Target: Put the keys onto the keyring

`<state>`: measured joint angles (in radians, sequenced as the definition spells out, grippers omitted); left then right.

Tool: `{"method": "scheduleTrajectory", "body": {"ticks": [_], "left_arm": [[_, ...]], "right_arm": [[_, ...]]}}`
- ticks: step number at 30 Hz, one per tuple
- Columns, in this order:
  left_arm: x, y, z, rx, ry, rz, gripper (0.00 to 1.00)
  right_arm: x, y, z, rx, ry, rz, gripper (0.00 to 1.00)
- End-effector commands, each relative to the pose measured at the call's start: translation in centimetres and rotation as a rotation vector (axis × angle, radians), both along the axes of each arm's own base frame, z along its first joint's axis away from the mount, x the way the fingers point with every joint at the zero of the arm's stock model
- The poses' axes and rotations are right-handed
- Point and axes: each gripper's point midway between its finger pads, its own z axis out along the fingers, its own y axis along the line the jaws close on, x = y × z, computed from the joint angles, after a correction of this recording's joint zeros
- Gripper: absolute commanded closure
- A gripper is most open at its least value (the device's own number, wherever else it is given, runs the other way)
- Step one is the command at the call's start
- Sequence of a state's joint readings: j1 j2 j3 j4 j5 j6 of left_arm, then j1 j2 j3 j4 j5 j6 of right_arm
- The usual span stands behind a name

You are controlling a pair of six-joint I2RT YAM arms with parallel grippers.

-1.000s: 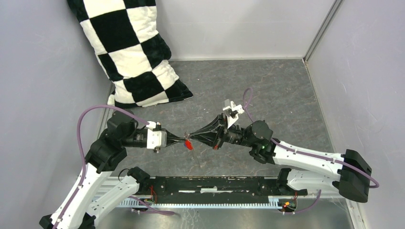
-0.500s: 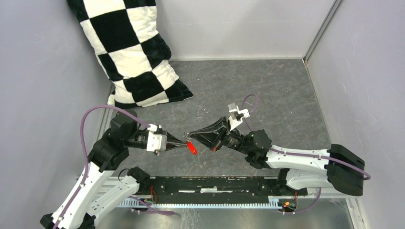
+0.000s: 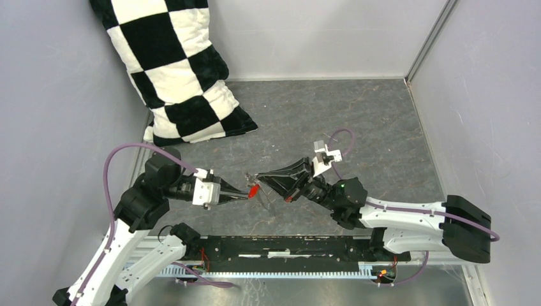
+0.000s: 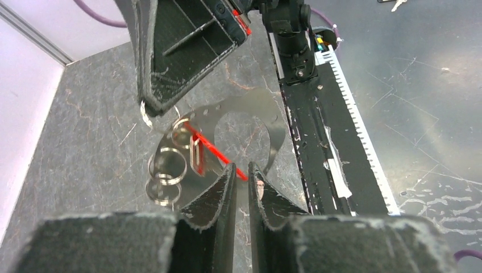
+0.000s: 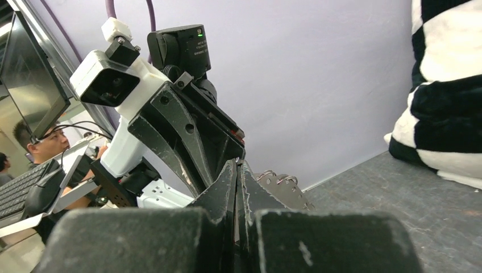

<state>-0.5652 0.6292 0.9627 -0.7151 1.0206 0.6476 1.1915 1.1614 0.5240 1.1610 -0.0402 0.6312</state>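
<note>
left gripper (image 4: 241, 170) over the table's (image 3: 383, 127) near edge, left of middle; jaws cracked apart, pinching nothing I can see; red key (image 4: 211, 149) just past its tips, thin hard plastic, long axis running into the gap, so left arm is nearer; keyring (image 4: 244, 103) behind it in mid-air, flat stiff grey plate; right gripper (image 3: 258, 178) clamped on its end; threaded or not, can't tell; checkered pillow (image 3: 172, 70) far-left corner

A robotics lab test cell: plain lilac panels (image 3: 319, 32) wall in a grey marbled desk (image 3: 370, 121) with robot arms (image 3: 408, 213) bolted at its near edge. Nearby, a person (image 5: 34, 145) is at a keyboard (image 5: 20, 193) beside a monitor (image 5: 28, 74)
</note>
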Motion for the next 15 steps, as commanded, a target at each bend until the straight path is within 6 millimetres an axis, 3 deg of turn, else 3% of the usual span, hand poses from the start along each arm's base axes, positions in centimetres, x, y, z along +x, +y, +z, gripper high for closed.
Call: {"method": "scheduleTrajectory", "body": {"ticks": [1, 10, 15], "left_arm": [[-0.3, 0.4, 2.1, -0.009, -0.001, 0.026, 0.81], [2.4, -0.5, 5.4, -0.121, 0.155, 0.199, 0.79], [2.7, -1.3, 4.4, -0.107, 0.280, 0.201, 0.74]], "right_arm": [[0.0, -1.9, 1.6, 0.042, -0.067, -0.064, 0.99], [-1.2, -1.3, 1.5, 0.006, -0.145, -0.018, 0.99], [-1.6, -1.0, 1.9, 0.002, -0.188, -0.007, 0.99]]}}
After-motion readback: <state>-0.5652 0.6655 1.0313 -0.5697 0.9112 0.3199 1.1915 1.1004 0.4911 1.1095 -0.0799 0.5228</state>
